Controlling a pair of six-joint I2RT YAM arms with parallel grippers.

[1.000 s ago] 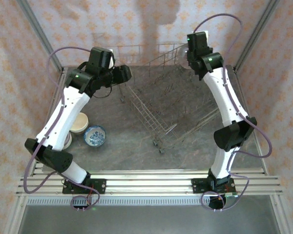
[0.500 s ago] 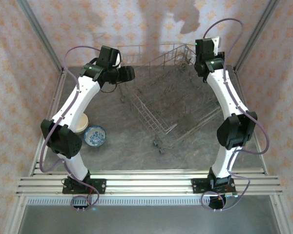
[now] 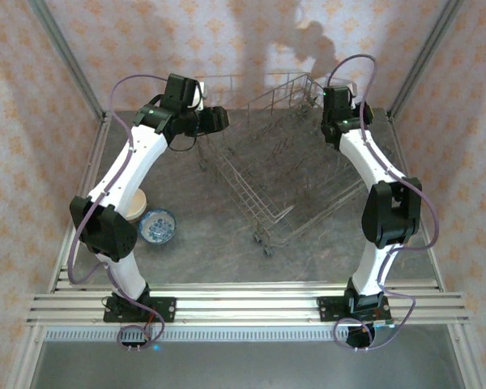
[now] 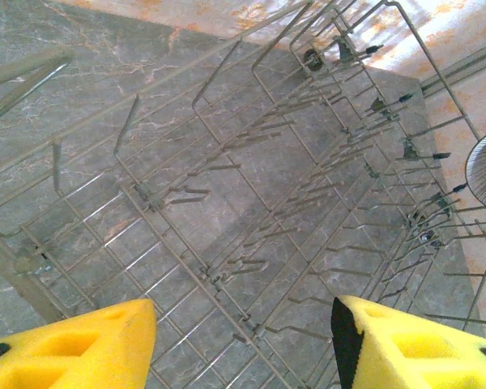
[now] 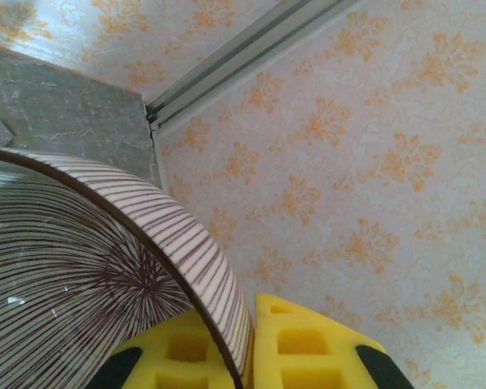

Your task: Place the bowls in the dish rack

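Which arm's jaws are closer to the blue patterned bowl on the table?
Left. The left arm's jaws hang over the dish rack's left side, beyond the blue bowl; the right arm's are across the rack.

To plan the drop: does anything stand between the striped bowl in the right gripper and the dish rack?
Only the dish rack's own wall. The striped bowl, shut in the right gripper, seems to hang outside its far right side. The tines are bare; the open left gripper hovers opposite.

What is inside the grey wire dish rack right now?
Inside the grey wire dish rack, bare upright tines with grey marbled tabletop beneath; no bowl seen. The right arm covers part of its right side from above.
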